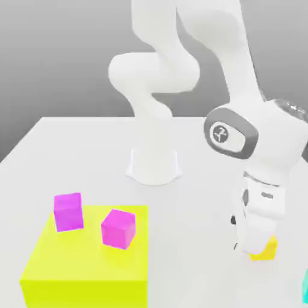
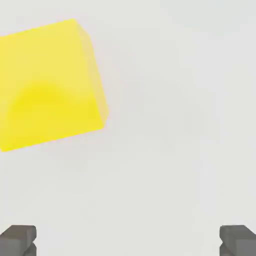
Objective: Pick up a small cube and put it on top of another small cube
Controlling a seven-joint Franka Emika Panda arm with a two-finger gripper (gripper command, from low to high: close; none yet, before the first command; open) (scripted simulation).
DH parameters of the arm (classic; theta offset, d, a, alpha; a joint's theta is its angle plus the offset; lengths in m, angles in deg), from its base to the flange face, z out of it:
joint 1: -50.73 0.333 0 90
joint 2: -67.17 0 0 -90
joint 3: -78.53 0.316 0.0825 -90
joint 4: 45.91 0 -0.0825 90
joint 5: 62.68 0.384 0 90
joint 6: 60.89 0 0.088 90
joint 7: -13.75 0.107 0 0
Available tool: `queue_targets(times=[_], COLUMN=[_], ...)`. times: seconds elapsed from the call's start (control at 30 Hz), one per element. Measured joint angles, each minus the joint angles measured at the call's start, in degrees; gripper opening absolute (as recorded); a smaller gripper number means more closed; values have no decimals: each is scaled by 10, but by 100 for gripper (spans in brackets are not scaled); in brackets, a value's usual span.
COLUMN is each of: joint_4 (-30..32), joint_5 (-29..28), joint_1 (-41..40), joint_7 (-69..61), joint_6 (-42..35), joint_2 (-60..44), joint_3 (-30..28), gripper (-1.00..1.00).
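white table (image 1: 78, 144), pale and flat, carries everything here. my arm (image 1: 180, 66) rises from its round base at the back of the table and bends over toward the exterior view's right, wrist pointing down near the front edge.

large lime-yellow block (image 1: 84, 264) sits at the front, on the exterior view's left. two small magenta cubes rest on its top face: one magenta cube (image 1: 68, 211) near the block's back left corner, the other magenta cube (image 1: 118, 228) just beside it toward the middle, turned a little. they stand apart, not touching.

small yellow cube (image 1: 266, 249) lies on the table on the exterior view's right, well apart from the block. my hand is low over it and partly hides it in the exterior view. in the hand view the yellow cube (image 2: 47, 85) sits off to one side, not between my fingers.

my gripper (image 2: 128, 242) is spread as wide as it goes, holding nothing; one dark fingertip (image 2: 19, 239) shows at each lower corner, bare table between them.

sliver of a teal thing (image 1: 305, 292) at the exterior view's right edge; cannot tell what it is.
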State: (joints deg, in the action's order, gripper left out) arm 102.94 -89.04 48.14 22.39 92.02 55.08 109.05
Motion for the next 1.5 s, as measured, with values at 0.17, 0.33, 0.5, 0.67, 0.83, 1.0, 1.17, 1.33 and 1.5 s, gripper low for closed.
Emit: queue_targets(times=[0.17, 0.33, 0.5, 0.67, 0.83, 1.0, 1.17, 1.33, 1.5], joint_4=[14, -12, -12, 3, 6, -23, -46, -63, -75], joint_5=[30, -91, -92, -25, 80, 55, 56, 80, 124], joint_1=[-7, 80, 80, 32, -12, 4, -2, -23, -58], joint_7=[-62, 27, 28, -23, -86, 92, 264, 417, 558], joint_6=[73, 127, 126, 99, 42, -38, -98, -138, -162], joint_2=[-16, -100, -100, -55, 3, -17, -10, 22, 76], joint_3=[34, -77, -77, -17, 49, -33, -100, -148, -185], gripper=[0, -100, -100, -100, -100, -100, -100, -100, -100])
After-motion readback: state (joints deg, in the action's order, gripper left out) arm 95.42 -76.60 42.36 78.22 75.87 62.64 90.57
